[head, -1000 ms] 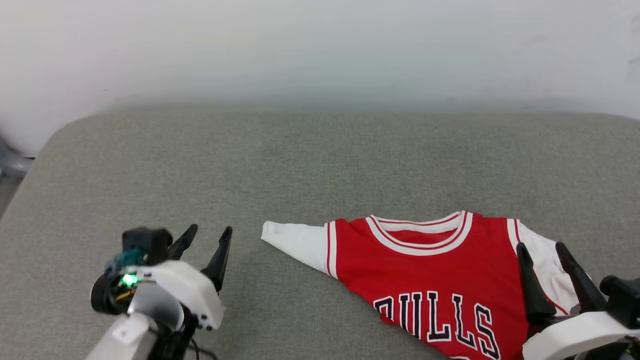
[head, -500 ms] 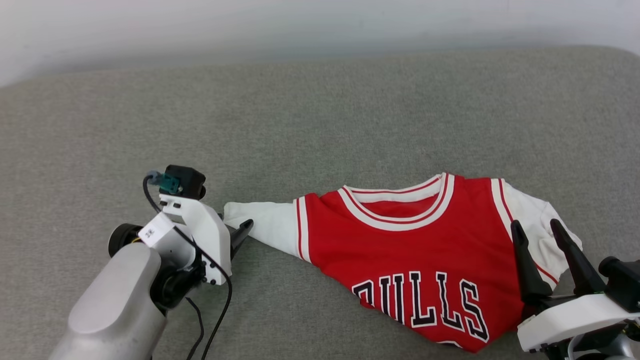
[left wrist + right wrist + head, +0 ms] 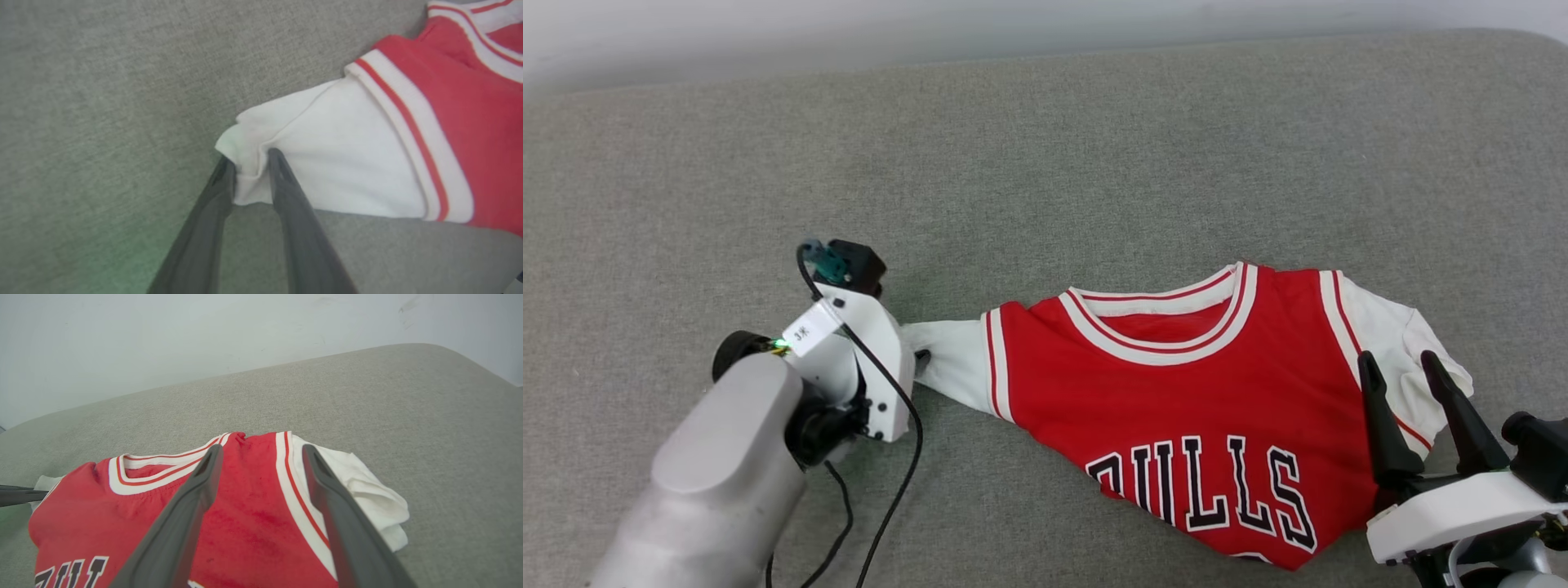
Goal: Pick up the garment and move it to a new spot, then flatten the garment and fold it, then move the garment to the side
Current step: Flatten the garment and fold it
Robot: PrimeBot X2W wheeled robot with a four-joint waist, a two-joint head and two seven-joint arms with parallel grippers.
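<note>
Head view first: the camera has dipped since a second ago, so ignore the whole-picture shift. The main change is my left gripper (image 3: 919, 359). It stood well left of the collar (image 3: 1160, 347) and has run in to the end of the white sleeve on that side. That sets up the pickup. The garment (image 3: 1176, 392) lies on the grey cushion (image 3: 1094, 147), still rumpled, with its hem toward me. "BULLS" (image 3: 1201, 490) reads clearly below the collar. The wrist tag (image 3: 802, 332) is too small to read.

Left wrist view: the left gripper (image 3: 249, 157) straddles the sleeve tip and the garment (image 3: 347, 163) puckers between the narrowing fingers. I can't tell yet whether they bite.

Right wrist view: the right gripper (image 3: 261, 451) has come down a little. It is spread wide and holds nothing, poised over the garment (image 3: 253, 506) at the shoulder right of the collar.
</note>
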